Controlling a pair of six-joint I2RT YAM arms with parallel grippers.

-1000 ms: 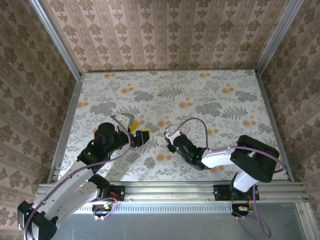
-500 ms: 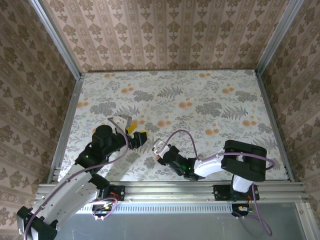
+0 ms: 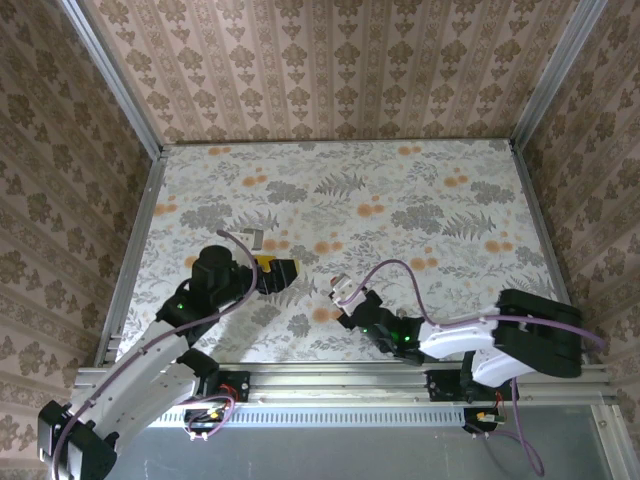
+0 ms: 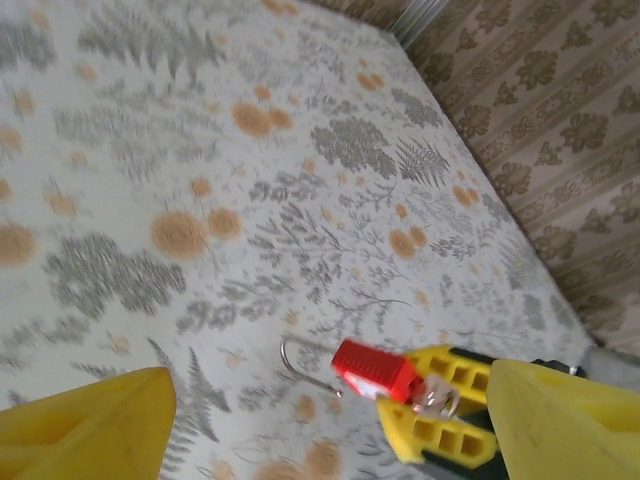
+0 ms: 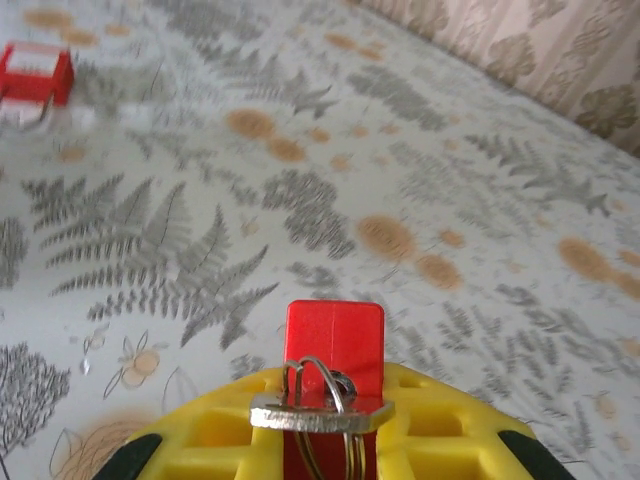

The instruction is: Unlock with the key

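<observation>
The key [image 5: 320,412], on its wire ring, sits in the keyhole of a red padlock [image 5: 335,335] clamped between the nearly closed fingers of the right hand [image 5: 335,380]. The left hand [image 3: 288,272], spread wide and empty, faces it. A second padlock [image 5: 35,75] lies on the tabletop [image 5: 450,180], well ahead-left of the right hand.

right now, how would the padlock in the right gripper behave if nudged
The red padlock looks rigid and blocky, probably dense for its size. Pinched at one end by the right gripper, it might pivot. Its key ring looks loose, likely to swing.
</observation>
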